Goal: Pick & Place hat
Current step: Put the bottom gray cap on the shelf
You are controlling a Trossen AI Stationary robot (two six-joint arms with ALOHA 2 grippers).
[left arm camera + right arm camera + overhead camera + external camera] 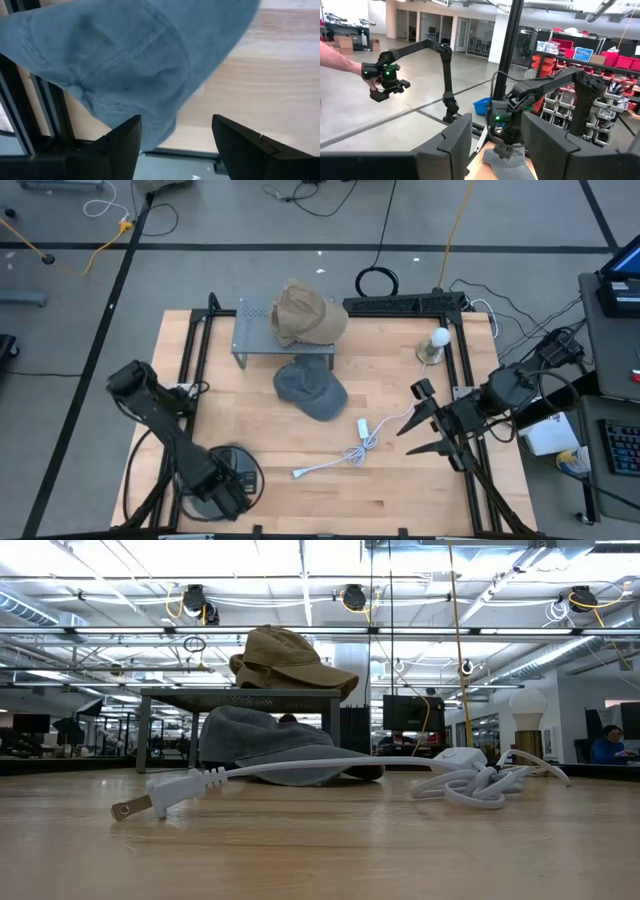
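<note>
Left gripper is hovering, jaws wide, over a blue-grey hat at the table's near left corner. I am judging the hat light, soft and floppy; pinching the crown seam or the stiffer brim should hold. Right gripper is waiting, jaws spread.

A grey floor crossed by dark tape lines fills the top of the high view, with loose cables lying on it. In the low view, ceiling pipes and bright strip lights span the top. Shelves of red bins stand at the right of the right wrist view.
</note>
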